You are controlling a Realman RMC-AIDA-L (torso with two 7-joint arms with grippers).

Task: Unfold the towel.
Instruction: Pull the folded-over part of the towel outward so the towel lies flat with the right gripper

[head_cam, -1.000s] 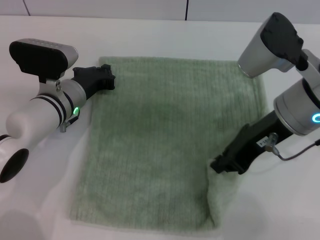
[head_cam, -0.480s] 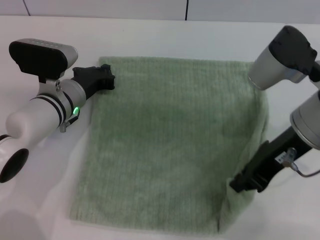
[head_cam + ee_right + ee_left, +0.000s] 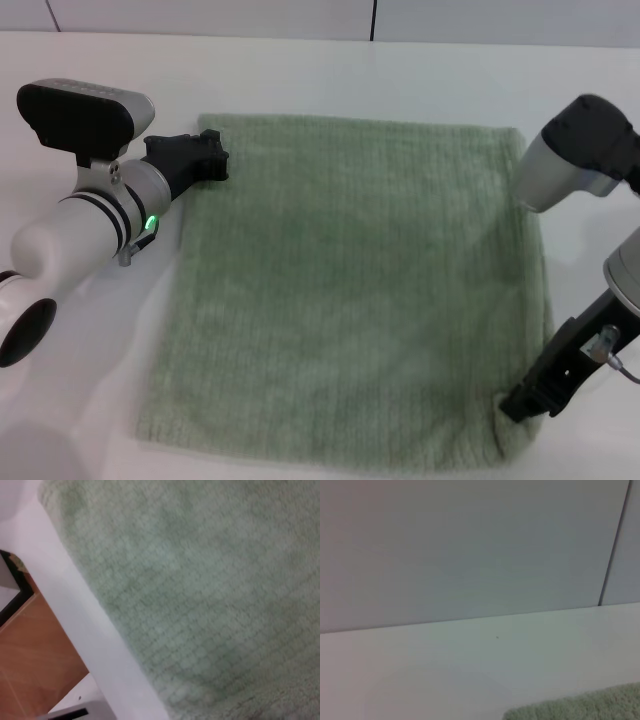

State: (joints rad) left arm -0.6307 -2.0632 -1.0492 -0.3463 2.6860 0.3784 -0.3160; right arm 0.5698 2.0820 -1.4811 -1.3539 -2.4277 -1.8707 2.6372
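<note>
The left gripper (image 3: 205,160) rests on the far left corner of the towel (image 3: 340,290), apparently pinning it to the white table (image 3: 330,70), though whether its fingers are parted or closed on the cloth cannot be told from here. The pale green towel now lies nearly square and flat across the middle of the table, where a second ago its near right corner was still folded over the cloth. At right, the right gripper (image 3: 522,402) has drawn that corner outward and toward the near edge and sits low on it, fingers seemingly closed on the fabric. A small curl remains at that corner, so the unfolding looks all but complete, pending release.
</note>
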